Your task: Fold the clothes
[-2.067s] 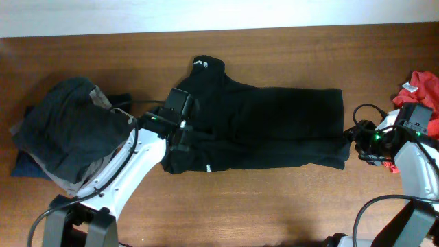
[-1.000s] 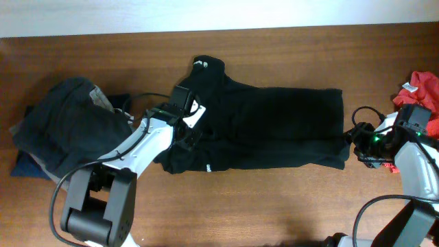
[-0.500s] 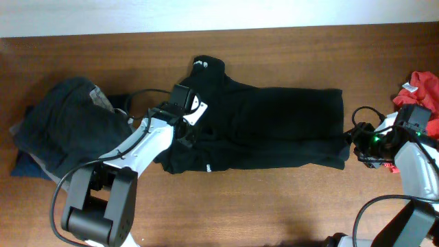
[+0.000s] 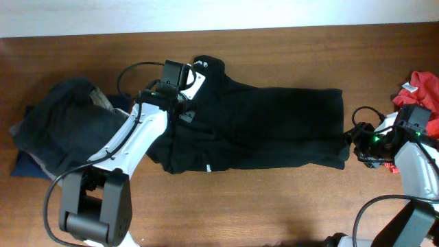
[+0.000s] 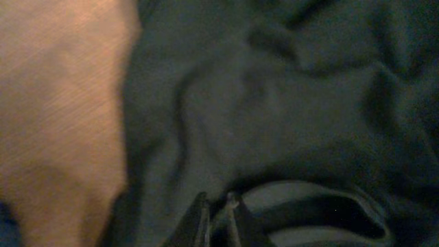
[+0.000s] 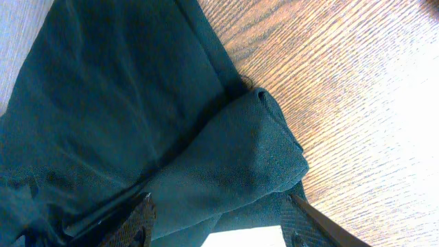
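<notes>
A black garment (image 4: 274,127) lies spread flat across the middle of the wooden table (image 4: 274,206). My left gripper (image 4: 186,104) is over its upper left part, near the neck opening. In the left wrist view the fingers (image 5: 216,209) are nearly closed above the black fabric (image 5: 288,103). My right gripper (image 4: 351,145) is at the garment's lower right corner. In the right wrist view its fingers (image 6: 218,219) are spread wide on either side of a folded bulge of the fabric (image 6: 233,158), without pinching it.
A pile of dark grey and blue clothes (image 4: 65,130) lies at the left of the table. A red garment (image 4: 420,89) lies at the right edge, behind the right arm. A pale strip runs along the table's far edge.
My left gripper has moved from the garment's lower left edge up toward the neck opening. The right arm and the garment's right side have not moved.
</notes>
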`<state>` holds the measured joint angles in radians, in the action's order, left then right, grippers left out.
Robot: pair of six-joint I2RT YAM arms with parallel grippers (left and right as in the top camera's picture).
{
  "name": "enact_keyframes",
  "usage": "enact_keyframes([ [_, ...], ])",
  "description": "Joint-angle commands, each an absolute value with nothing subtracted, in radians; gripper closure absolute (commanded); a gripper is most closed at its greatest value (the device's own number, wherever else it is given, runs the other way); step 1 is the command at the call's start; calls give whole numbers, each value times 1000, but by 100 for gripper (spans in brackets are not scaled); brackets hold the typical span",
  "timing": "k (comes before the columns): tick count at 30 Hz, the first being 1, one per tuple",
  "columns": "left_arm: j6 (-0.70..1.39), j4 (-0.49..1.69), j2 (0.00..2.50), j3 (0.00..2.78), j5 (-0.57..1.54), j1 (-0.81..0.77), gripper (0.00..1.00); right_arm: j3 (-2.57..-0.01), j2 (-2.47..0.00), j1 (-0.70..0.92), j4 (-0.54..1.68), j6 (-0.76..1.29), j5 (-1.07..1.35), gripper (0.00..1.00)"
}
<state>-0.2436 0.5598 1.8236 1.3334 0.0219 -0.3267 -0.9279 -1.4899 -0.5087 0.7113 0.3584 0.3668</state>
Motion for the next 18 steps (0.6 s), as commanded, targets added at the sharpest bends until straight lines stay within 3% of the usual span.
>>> enact_keyframes([
  [1, -250, 622, 1829, 1341, 247, -331, 75, -948, -1493, -504, 715, 348, 373, 36],
  [4, -299, 664, 1835, 1340, 262, -349, 69, -948, -1493, -504, 714, 349, 373, 36],
  [18, -331, 667, 1953, 1336, 274, -386, 69, -948, -1493, -504, 719, 349, 373, 36],
])
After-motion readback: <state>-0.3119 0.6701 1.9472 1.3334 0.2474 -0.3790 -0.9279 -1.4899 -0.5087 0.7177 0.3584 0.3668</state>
